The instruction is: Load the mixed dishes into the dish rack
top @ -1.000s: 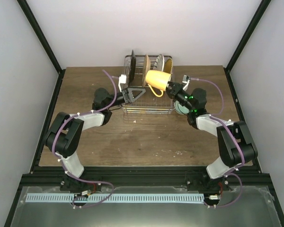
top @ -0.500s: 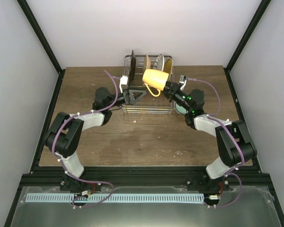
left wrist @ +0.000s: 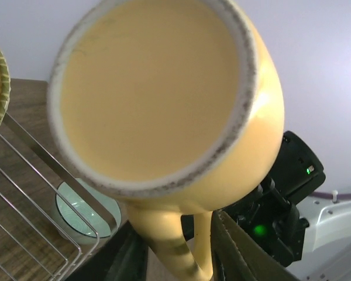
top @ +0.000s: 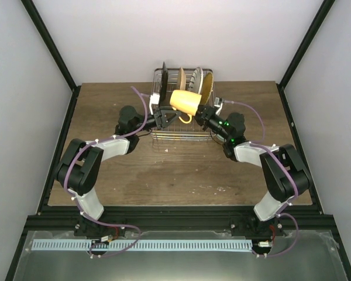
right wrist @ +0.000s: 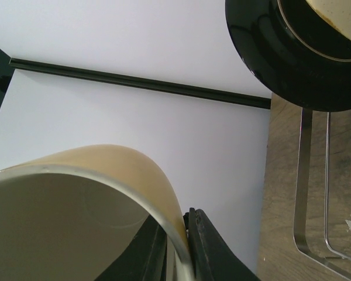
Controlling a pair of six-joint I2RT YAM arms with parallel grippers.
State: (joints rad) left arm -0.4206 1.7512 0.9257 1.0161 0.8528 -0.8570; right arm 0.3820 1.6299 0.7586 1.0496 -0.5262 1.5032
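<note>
Right hand [top: 205,111] on glossy round yellow mug [top: 184,100]

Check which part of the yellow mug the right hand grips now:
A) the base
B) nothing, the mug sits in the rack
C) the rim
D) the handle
C: in the right wrist view the right hand has a finger on each side of the yellow mug wall at its rim.
</note>
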